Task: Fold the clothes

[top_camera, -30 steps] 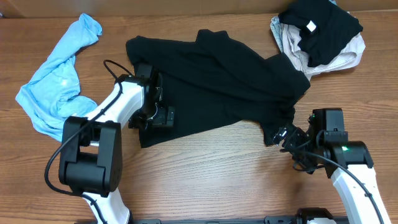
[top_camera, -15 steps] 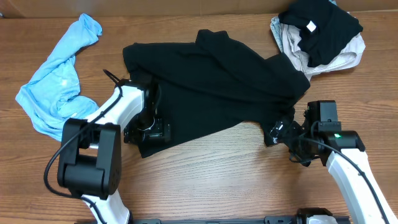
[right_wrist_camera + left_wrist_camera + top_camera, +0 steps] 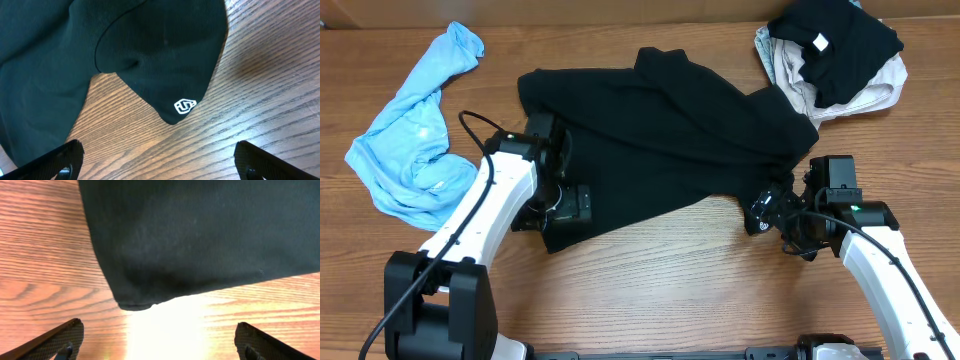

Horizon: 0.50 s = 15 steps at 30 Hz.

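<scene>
Overhead only: whole black T-shirt [image 3: 670, 130] lying crumpled on table [image 3: 650, 290], stretched betw. the two grippers. Light-blue garment [image 3: 410, 130] well off to outer side of L gripper [image 3: 563, 203]. Pile of clothes [image 3: 835, 60] far ahead of R gripper [image 3: 767, 212], black piece w/ white label [image 3: 819, 41] on top of pale ones.

L wrist only: close-up of shirt's lower corner, rounded hem just ahead of the gap. L fingers [image 3: 57, 339] spread wide at either side of frame, bare wood betw. them. Released, grasping nothing.

R wrist only: small white logo [image 3: 185, 106] on pointed shirt corner, just ahead of the gap, near centre; only a small white mark from overhead. R fingers [image 3: 260, 161] also wide apart over wood. Released, grasping nothing.

Vs. 1 s ago: L gripper further back along shirt's corner, nearer the hem. L arm's big rear link swung down toward near table edge. Shirt's far-left edge pulled slightly outward. R gripper shifted inward, closer to logo corner. Pile & light-blue garment unchanged.
</scene>
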{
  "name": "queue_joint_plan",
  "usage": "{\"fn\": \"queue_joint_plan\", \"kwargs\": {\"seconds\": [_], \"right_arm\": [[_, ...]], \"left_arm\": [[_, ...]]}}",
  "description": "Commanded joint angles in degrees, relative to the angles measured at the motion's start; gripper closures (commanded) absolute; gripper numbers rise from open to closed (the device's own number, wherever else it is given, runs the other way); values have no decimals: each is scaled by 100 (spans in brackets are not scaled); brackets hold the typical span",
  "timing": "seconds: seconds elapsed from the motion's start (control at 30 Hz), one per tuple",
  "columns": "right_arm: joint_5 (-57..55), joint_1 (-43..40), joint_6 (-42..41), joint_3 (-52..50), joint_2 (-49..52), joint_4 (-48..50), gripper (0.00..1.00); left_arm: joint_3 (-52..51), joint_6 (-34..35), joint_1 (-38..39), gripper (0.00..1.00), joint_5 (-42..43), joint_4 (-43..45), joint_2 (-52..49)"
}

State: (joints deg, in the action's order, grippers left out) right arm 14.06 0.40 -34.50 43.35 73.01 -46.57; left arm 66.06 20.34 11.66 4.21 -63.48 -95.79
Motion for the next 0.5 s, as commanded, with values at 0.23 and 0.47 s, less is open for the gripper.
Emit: {"fn": "queue_joint_plan", "kwargs": {"seconds": [0.23,0.47], "right_arm": [[-114,-4,42,-35,-2,72,0],[-136,-4,39,-35,-2,107,0]], "left_arm": [[-675,245,129,6,201,538,-46],[-1224,391,129,11,208,940,-46]]}}
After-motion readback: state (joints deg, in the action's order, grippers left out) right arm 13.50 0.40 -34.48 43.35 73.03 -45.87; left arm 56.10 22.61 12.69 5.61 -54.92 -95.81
